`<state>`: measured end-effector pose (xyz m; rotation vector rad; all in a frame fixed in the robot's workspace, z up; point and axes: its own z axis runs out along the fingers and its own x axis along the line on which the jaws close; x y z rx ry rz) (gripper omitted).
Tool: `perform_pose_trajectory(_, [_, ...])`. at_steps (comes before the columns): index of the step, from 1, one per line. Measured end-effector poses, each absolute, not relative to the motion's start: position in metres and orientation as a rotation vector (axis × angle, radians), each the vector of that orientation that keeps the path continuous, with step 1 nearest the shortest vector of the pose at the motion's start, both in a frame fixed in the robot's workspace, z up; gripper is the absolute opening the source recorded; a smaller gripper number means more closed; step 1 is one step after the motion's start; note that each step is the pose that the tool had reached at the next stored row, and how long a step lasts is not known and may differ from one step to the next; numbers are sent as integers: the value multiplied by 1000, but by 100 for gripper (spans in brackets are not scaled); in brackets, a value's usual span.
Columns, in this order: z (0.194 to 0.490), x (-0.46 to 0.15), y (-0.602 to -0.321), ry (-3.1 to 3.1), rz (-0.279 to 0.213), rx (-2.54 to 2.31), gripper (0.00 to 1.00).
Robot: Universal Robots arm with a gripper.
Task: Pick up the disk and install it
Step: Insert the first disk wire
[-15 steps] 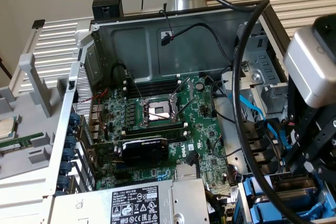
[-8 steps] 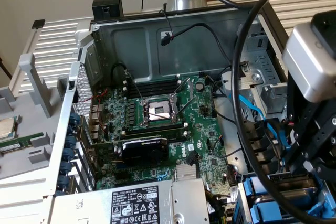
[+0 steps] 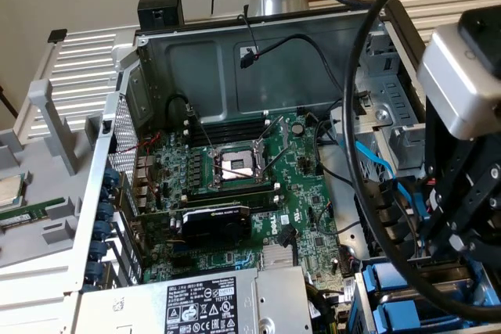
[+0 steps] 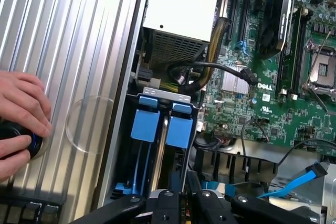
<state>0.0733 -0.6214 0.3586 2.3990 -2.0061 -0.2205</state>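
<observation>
Computer case (image 3: 219, 68): hand (image 4: 184, 204) on round knob

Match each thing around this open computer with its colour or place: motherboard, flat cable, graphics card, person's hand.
Things:
1. motherboard
2. flat cable
3. graphics card
4. hand

Descriptions:
A. black
B. resting on a round knob
C. green
D. blue

Pairs: 1-C, 2-D, 3-A, 4-B
</observation>
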Motion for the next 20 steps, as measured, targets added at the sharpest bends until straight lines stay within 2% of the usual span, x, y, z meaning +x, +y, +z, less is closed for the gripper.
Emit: perform_pose_trajectory(20, [359, 76, -609, -1956, -212, 2325, 18])
